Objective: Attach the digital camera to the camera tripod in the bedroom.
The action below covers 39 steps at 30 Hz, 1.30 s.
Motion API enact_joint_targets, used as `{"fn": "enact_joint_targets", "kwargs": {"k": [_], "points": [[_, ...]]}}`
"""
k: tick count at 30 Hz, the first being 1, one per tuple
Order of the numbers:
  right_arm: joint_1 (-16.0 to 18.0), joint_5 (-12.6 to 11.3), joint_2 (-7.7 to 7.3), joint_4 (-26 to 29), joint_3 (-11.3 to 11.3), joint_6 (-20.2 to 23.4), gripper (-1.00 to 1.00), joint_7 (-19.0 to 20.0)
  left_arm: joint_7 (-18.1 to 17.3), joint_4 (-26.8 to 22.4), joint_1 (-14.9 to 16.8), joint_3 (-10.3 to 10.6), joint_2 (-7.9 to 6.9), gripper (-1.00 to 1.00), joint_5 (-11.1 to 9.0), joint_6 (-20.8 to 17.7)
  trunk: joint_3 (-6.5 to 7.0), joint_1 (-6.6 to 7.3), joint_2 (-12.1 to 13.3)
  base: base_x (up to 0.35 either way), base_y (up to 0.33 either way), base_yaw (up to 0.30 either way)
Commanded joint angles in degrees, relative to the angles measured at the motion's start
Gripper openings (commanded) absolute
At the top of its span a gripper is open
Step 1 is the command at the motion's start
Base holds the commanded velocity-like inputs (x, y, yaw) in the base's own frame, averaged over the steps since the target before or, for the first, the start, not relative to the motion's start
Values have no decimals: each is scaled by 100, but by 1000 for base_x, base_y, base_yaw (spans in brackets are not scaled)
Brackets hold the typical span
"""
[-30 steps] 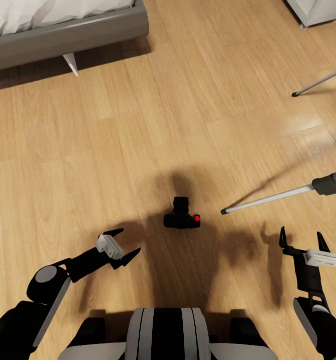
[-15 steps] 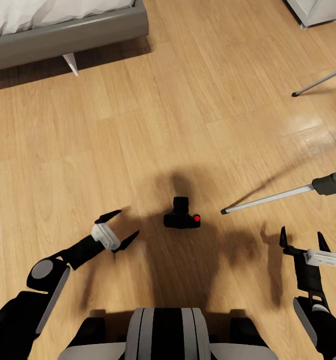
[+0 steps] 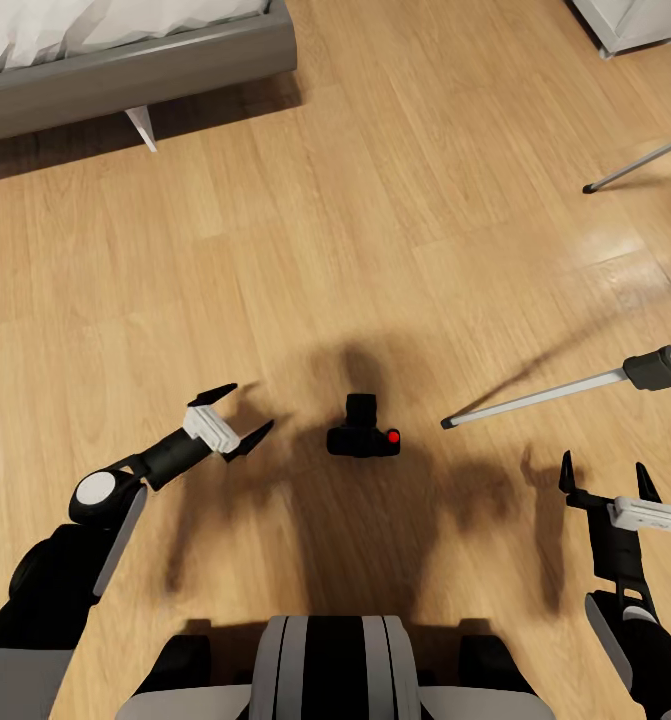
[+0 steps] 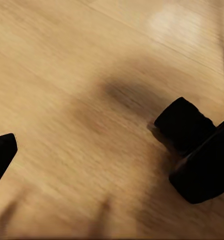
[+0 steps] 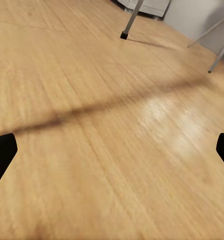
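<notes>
We see a light wood floor (image 3: 375,220) across the head view. The grey bed frame (image 3: 135,70) sits at the floor's far left corner, with a white cabinet corner (image 3: 630,20) at the far right. Two silver tripod legs (image 3: 545,395) angle in from the right edge, each ending in a black foot on the floor; one carries a black joint clamp (image 3: 657,368). Our left gripper (image 3: 230,420) hangs low over the floor, fingers spread with nothing between them, just left of the camera and not touching it. Our right gripper (image 3: 603,482) is near the right edge, fingers spread and empty, well apart from the camera. The camera (image 3: 363,432) sits on the floor, centre near side, lens pointing away from us, red button (image 3: 394,437) on top. Left wrist view: camera (image 4: 199,150) close ahead, lens barrel forward.
</notes>
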<state>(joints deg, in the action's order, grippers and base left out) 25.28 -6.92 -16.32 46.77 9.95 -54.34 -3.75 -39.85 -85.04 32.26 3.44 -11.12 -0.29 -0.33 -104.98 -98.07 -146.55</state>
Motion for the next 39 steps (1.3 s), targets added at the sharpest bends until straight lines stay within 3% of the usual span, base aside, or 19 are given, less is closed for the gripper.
{"fn": "enact_joint_targets", "kwargs": {"k": [1, 3, 6, 8, 10, 15, 16, 17, 25, 26, 32, 39], "points": [[2, -20, -3, -2, -10, -15, 100, -9, -11, 102, 54, 4, 0, 100, 0, -2, -2, 1, -1, 0, 0, 0], [2, -20, -3, -1, -12, -15, 100, -8, -14, 328, 172, 5, 10, 100, 4, 5, -2, 1, -1, 0, 0, 0], [3, -20, -3, -1, -10, -36, 100, -11, -25, 1234, 573, 60, 55, 100, 14, 45, -2, 1, -1, 0, 0, 0], [3, -20, -3, -1, -10, -44, 100, -11, -27, 1694, 675, 158, 151, 100, 18, 66, -2, 1, -1, 0, 0, 0], [3, -20, -3, -1, -10, -46, 100, -11, -28, 1780, 694, 175, 180, 100, 20, 70, -2, 1, -1, 0, 0, 0], [3, -20, -3, -1, -10, -48, 100, -11, -24, 2112, 760, 242, 419, 100, 49, 82, -2, 1, -1, 0, 0, 0], [3, -20, -3, -1, -10, -50, 100, -12, 7, 2241, 776, 271, 653, 100, 153, 98, -2, 1, -1, 0, 0, 0], [3, -20, -1, -1, -10, -50, 100, -12, 14, 2276, 778, 274, 682, 100, 184, 106, -2, 1, -1, 0, 0, 0], [3, -20, -2, -1, -8, -50, 100, -12, 99, 2358, 820, 271, 726, 100, 231, 121, -2, 1, -1, 0, 0, 0], [3, -20, -2, -1, -9, -50, 100, -12, 345, 2373, 859, 271, 730, 100, 237, 121, -2, 1, -1, 0, 0, 0], [3, -20, 2, -1, -5, -50, 100, -12, 895, 2377, 928, 271, 687, 100, 243, 121, -2, 1, -1, 0, 0, 0], [3, -20, 5, -1, -9, -50, 100, -12, 1135, 2364, 1013, 271, 651, 100, 248, 121, -2, 1, -1, 0, 0, 0]]}}
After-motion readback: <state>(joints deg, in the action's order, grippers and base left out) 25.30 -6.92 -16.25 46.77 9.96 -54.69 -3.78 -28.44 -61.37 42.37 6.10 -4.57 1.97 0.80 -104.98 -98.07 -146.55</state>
